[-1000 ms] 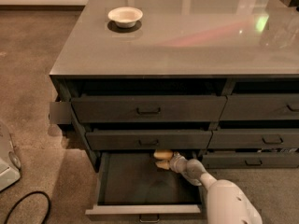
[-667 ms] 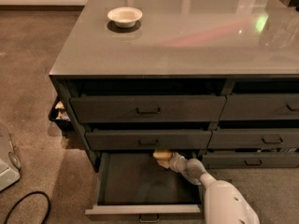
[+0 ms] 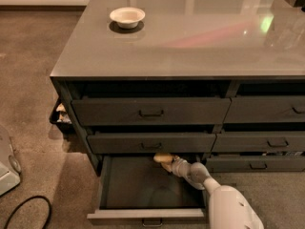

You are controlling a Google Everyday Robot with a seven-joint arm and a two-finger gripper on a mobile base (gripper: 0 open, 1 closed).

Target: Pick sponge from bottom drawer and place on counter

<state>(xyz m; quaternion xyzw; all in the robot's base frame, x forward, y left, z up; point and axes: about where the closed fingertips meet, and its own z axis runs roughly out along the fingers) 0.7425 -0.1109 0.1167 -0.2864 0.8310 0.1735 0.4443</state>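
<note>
The bottom drawer (image 3: 143, 185) of the left column is pulled open, its dark floor showing. The pale yellow sponge (image 3: 162, 158) is at the back of the drawer, right of centre, just under the drawer above. My gripper (image 3: 167, 164) reaches in from the lower right on the white arm and is shut on the sponge. The counter (image 3: 190, 37) is the wide glossy grey top above.
A white round bowl (image 3: 127, 16) stands on the counter's far left. The other drawers (image 3: 150, 111) are closed. A black cable (image 3: 28, 211) and a white object (image 3: 7, 168) lie on the carpet at left. A bin (image 3: 59, 118) with items sits beside the cabinet.
The arm and sponge have barely moved at the back of the open drawer.
</note>
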